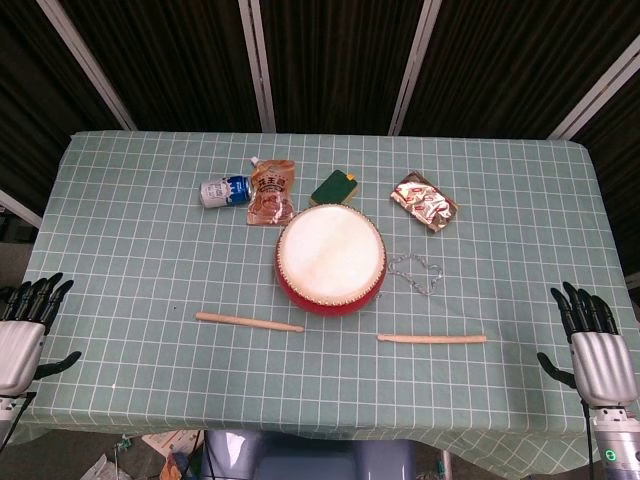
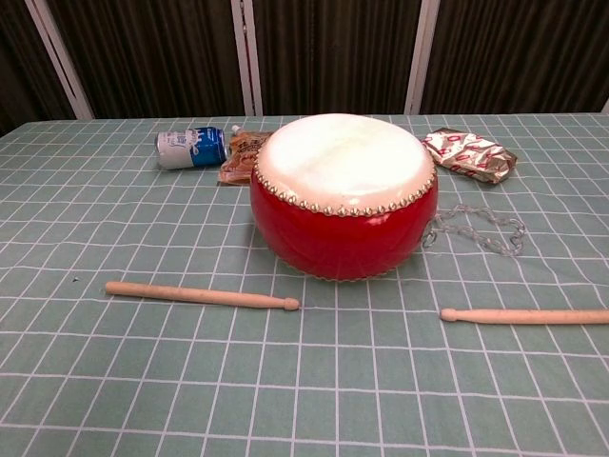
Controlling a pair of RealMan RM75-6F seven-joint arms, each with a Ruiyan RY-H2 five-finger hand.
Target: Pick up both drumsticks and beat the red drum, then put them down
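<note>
The red drum [image 1: 330, 260] [image 2: 343, 195] with a white skin stands mid-table. One wooden drumstick [image 1: 249, 322] [image 2: 200, 295] lies in front of it to the left, another drumstick [image 1: 432, 339] [image 2: 523, 315] in front to the right. My left hand [image 1: 25, 330] hangs at the table's left front corner, fingers spread, holding nothing, well left of the left stick. My right hand [image 1: 592, 345] is at the right front edge, fingers apart and empty, right of the other stick. Neither hand shows in the chest view.
Behind the drum lie a small blue-and-white can [image 1: 224, 190] [image 2: 192, 148], a brown pouch [image 1: 271, 193], a green packet [image 1: 334, 186] and a shiny foil packet [image 1: 424, 200] [image 2: 468, 154]. A thin chain [image 1: 414, 271] [image 2: 476, 228] lies right of the drum on the checked tablecloth [image 1: 120, 260].
</note>
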